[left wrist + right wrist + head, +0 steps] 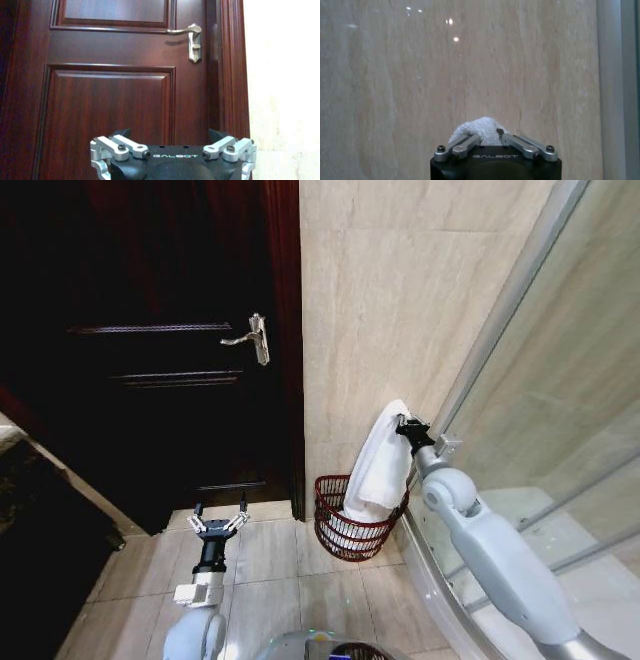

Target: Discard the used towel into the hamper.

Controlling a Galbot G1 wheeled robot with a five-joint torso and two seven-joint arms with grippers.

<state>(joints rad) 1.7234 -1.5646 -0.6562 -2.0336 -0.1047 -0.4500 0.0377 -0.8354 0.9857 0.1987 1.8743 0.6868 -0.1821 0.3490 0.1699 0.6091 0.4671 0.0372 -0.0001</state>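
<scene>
Head view first: on the left stands a dark wooden door (pixel 150 350) with a silver lever handle (pixel 255 337). Before it the left gripper (pixel 219 520) hangs low over the tiled floor (pixel 270 580), its fingers spread wide and holding nothing. Right of the door frame, at the foot of the beige tiled wall (pixel 400 300), sits the hamper (pixel 355 520). The white towel (pixel 378 460) hangs from the right gripper (pixel 405 423), pinched tight, its lower end inside the hamper. A glass shower screen (pixel 560 380) lies furthest right.
</scene>
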